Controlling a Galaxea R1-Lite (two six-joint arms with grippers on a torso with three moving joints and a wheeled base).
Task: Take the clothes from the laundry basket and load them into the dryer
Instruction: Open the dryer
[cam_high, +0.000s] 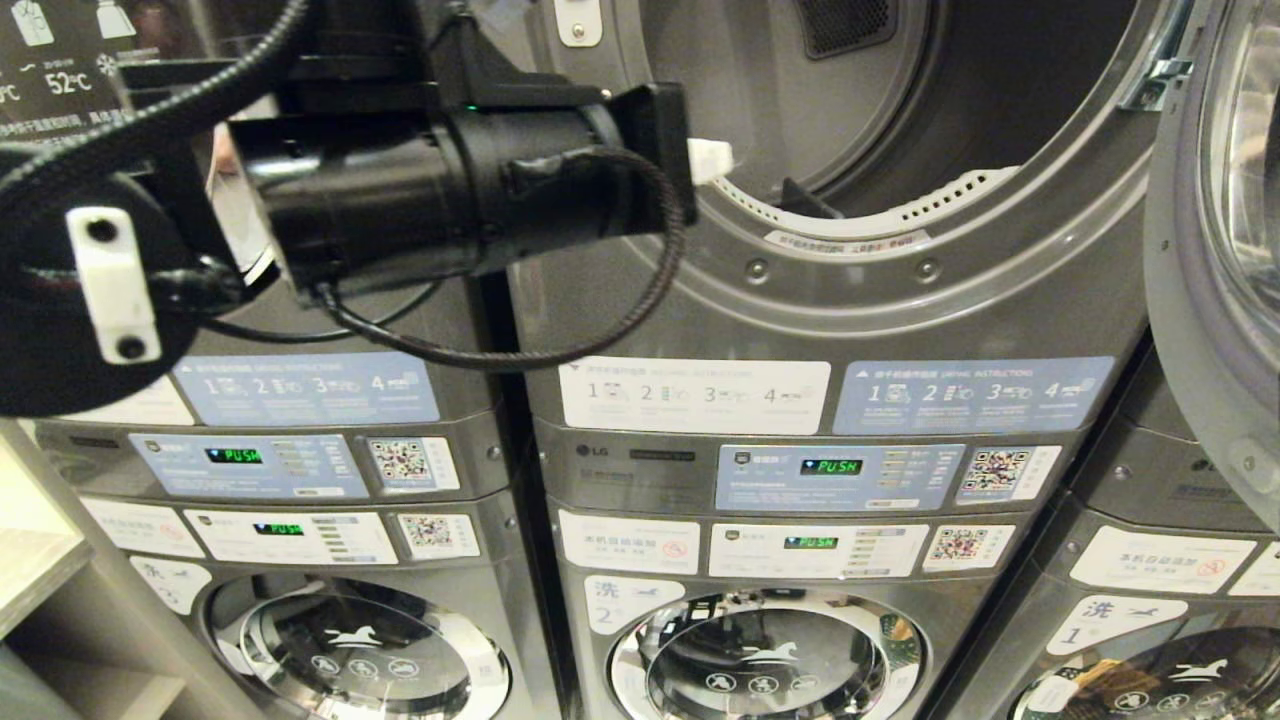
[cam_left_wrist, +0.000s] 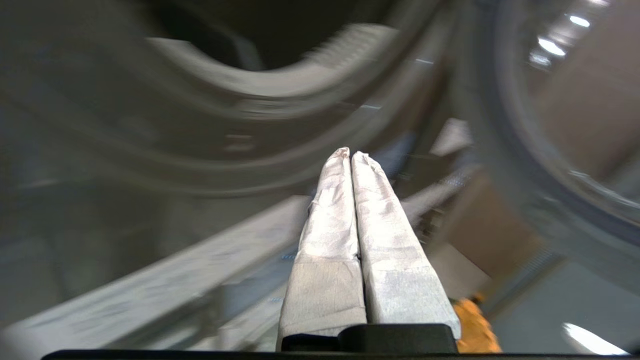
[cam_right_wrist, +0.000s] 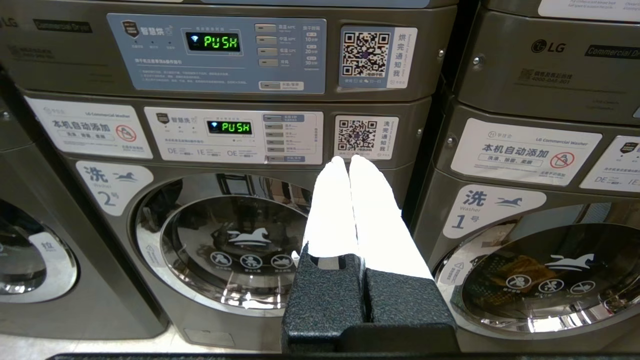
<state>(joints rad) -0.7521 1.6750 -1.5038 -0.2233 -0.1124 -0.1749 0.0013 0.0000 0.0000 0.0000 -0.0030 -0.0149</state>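
The dryer (cam_high: 900, 120) fills the upper middle of the head view, its round opening showing a dark, bare drum. Its door (cam_high: 1220, 250) hangs open on the right. My left arm reaches in from the upper left. My left gripper (cam_high: 710, 160) sits just before the opening's lower left rim. In the left wrist view the left gripper (cam_left_wrist: 350, 152) is shut, its white fingers pressed together on nothing, with the blurred rim (cam_left_wrist: 280, 85) behind. My right gripper (cam_right_wrist: 349, 159) is shut and empty, hanging low before the washers. The laundry basket is out of view, and no clothes show clearly.
Below the dryer run control panels (cam_high: 830, 475) and washer doors marked 2 (cam_right_wrist: 235, 240) and 1 (cam_right_wrist: 550, 275). More stacked machines stand on both sides. A pale shelf (cam_high: 40, 570) juts in at the lower left. A blurred orange patch (cam_left_wrist: 475, 330) lies low beside the left fingers.
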